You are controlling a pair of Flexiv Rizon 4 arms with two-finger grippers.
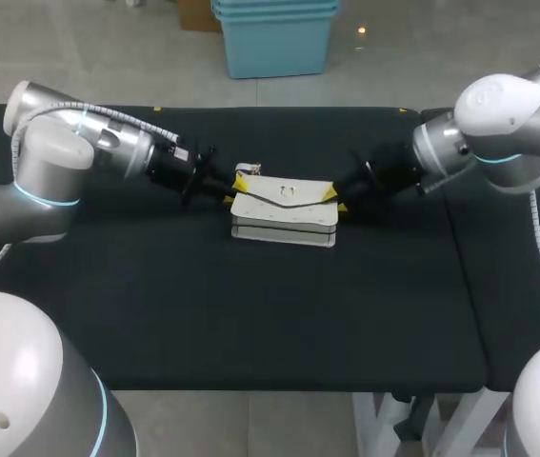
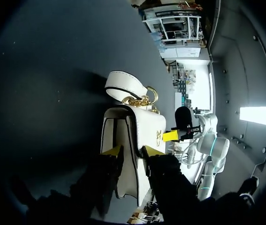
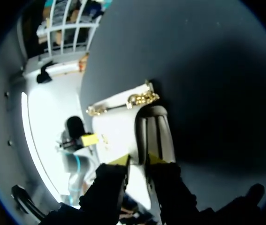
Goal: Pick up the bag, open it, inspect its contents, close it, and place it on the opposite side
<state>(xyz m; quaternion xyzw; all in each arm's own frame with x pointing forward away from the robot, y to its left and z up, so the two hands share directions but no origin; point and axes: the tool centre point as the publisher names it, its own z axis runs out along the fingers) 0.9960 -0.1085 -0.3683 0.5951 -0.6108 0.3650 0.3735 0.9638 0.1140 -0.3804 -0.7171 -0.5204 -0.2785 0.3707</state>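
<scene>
A white handbag [image 1: 284, 214] with a gold clasp lies flat at the middle of the black table. My left gripper [image 1: 238, 190] is at its left end and my right gripper [image 1: 336, 200] at its right end. In the left wrist view the bag [image 2: 133, 131] has its end between the yellow tips, and the left gripper [image 2: 131, 151] is shut on it. A white strap with a gold chain [image 2: 130, 91] lies past that end. In the right wrist view the right gripper [image 3: 138, 160] is shut on the bag's [image 3: 116, 131] grey-sided end, with the gold chain [image 3: 142, 99] ahead.
The black table [image 1: 250, 314] has bare room in front of the bag and to both sides. A second black top [image 1: 508, 286] adjoins it on the right. Each wrist view shows the other arm's yellow tip beyond the bag.
</scene>
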